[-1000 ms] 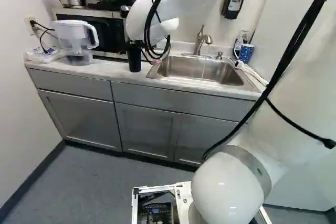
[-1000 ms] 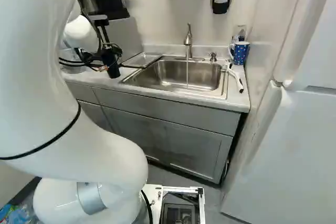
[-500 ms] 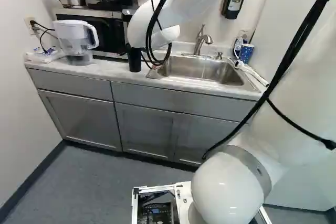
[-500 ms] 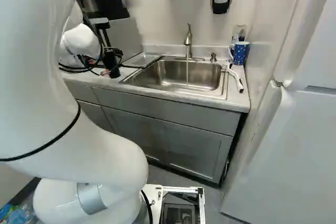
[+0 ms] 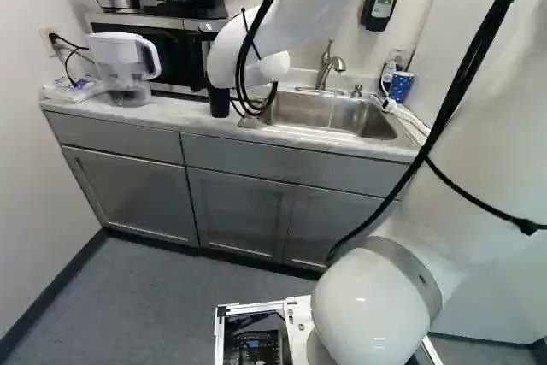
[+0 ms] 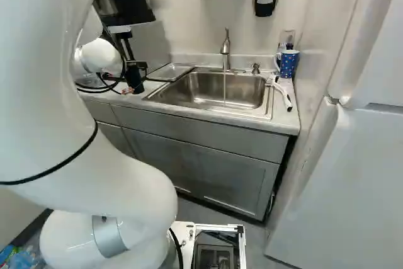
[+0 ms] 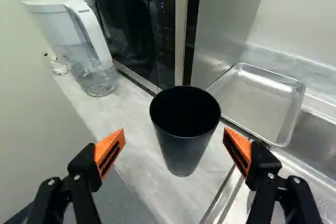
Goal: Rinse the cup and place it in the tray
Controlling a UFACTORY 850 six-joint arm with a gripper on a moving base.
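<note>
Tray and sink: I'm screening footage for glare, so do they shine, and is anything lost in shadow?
Wrist view: soft sheen on the tray; the inside of the black cup is too dark to make out. Right base view: pale glints on the sink. Left base view: small highlights on the arm's white joint.

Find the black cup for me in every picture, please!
Left base view: the cup is left of the middle, right of the pitcher.
Right base view: the cup is at left, by the tray.
Wrist view: the cup stands between the end effector's open fingers.
Shared landmark: the sink.
</note>
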